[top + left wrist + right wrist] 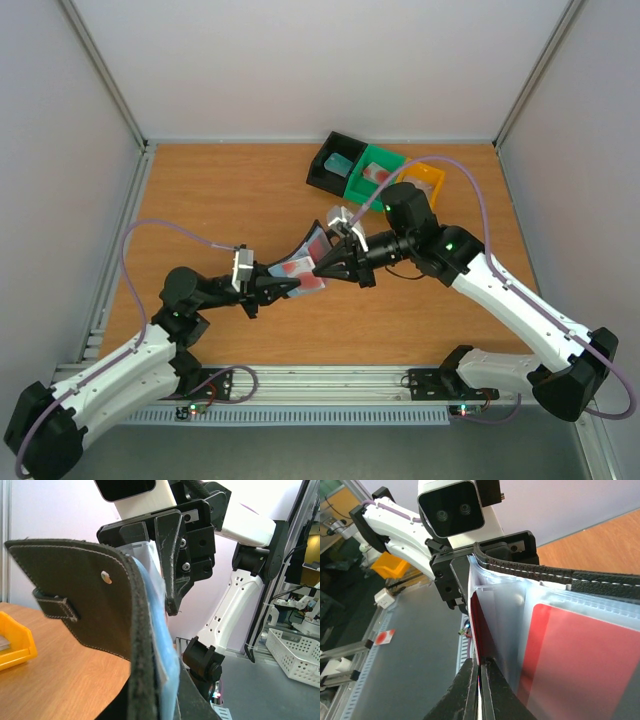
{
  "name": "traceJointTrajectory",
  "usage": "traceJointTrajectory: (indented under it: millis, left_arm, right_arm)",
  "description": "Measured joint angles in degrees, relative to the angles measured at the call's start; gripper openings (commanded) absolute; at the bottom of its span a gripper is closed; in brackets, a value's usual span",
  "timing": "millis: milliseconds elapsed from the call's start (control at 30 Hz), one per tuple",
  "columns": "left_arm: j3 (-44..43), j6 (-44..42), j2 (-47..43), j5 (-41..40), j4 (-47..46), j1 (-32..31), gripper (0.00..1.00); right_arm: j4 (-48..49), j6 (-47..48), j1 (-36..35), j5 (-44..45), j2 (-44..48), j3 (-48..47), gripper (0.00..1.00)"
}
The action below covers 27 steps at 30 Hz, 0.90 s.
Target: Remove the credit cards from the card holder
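Observation:
The card holder (312,243), black outside with pale clear pockets, hangs open in the air between both arms. My left gripper (287,285) is shut on its lower edge; in the left wrist view the black cover (90,595) and blue lining rise from between my fingers (162,697). My right gripper (480,675) is shut on the thin edge of a red credit card (482,625) standing in the nearest pocket. A second red card (570,655) lies flat behind clear plastic. The right gripper (322,266) meets the holder from the right.
Three small trays stand at the back right: black (322,172) with a teal card (340,163), green (362,184) with a pinkish card (378,172), and orange (428,181). The orange tray (15,640) also shows in the left wrist view. White walls enclose the wooden table (220,200).

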<state>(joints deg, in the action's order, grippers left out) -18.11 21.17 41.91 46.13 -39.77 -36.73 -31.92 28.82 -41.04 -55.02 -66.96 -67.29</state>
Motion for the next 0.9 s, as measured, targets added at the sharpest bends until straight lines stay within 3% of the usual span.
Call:
traceJointTrajectory:
  millis: [167, 600, 700, 900]
  left_arm:
    - [0.0, 0.04, -0.11, -0.07, 0.09, -0.11, 0.0]
    - [0.0, -0.07, -0.26, -0.33, 0.02, -0.5, 0.13]
    - [0.0, -0.17, -0.31, -0.33, -0.33, -0.46, 0.01]
    - [0.0, -0.22, -0.31, -0.07, -0.37, -0.35, 0.0]
  right_arm:
    - [0.55, -0.02, 0.57, -0.57, 0.42, 0.66, 0.01]
    - [-1.03, 0.37, 3.8, -1.79, 2.36, 1.95, 0.01]
    - [-1.64, 0.37, 5.11, -2.23, 3.32, 1.88, 0.01]
    - [-1.62, -0.22, 5.33, -3.74, 2.78, 1.75, 0.06]
